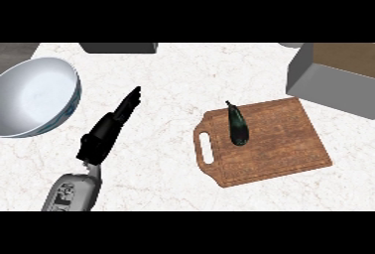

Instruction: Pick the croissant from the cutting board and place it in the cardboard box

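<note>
White marbled counter (183,74) filled the view; grey floor strip (15,52) showed top left, dark block (117,47) at far edge.

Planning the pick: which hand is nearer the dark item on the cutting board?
Left. The left hand hangs over the counter to the left of the cutting board, apart from the dark elongated item. The right hand is not in view.

The cutting board (275,144) is brown wood with visible grain, matt. The counter (183,74) looks like pale veined stone (smooth), and the bowl (33,96) is glossy white-blue, like glazed ceramic.
</note>
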Motion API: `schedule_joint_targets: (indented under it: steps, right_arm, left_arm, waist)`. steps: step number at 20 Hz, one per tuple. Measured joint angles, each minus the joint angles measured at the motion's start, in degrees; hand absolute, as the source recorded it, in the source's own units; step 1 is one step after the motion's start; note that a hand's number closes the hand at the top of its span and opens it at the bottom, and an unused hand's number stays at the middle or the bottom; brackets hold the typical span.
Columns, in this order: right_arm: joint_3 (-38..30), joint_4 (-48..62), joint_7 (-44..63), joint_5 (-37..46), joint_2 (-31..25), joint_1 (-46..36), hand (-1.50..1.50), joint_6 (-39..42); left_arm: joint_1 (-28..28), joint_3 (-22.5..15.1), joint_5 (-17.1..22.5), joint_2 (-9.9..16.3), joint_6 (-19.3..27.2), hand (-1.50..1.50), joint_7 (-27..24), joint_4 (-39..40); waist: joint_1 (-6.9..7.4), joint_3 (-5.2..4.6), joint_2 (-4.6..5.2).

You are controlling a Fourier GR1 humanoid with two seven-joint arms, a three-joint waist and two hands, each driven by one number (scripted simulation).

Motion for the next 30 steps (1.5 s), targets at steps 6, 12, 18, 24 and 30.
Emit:
schedule_joint_targets:
  steps: [6,12,18,24,30]
  right_arm:
    - [2.23,13.51,-5.05,5.45,-1.31,-5.66,1.50,-5.20]
    - [4.74,29.94,-11.32,10.81,-0.84,-11.29,1.50,-11.88]
    - [3.70,45.75,-14.58,12.08,1.75,-15.42,-1.50,-17.27]
    - [-0.17,58.84,-18.86,8.92,2.31,-18.76,-1.50,-17.81]
    - [-7.35,63.91,-27.49,1.59,2.37,-20.11,-1.50,-19.96]
  left_arm:
    - [-0.31,0.10,-0.23,-0.24,0.01,0.00,1.42,-1.17]
    - [-0.46,0.09,-0.33,-0.39,-0.32,0.00,1.73,-1.27]
    - [-0.10,-0.34,-0.99,-0.86,0.01,0.00,0.33,-0.79]
    - [-0.62,-0.19,-0.76,-0.78,-0.46,0.00,0.78,-1.21]
    - [-0.38,-0.32,-0.99,-1.26,-0.12,0.00,0.77,-1.11]
  waist:
    - [0.19,0.02,0.06]
    - [0.58,0.03,0.20]
    - [1.05,0.06,0.38]
    - [1.21,0.08,0.47]
    - [0.94,0.16,0.51]
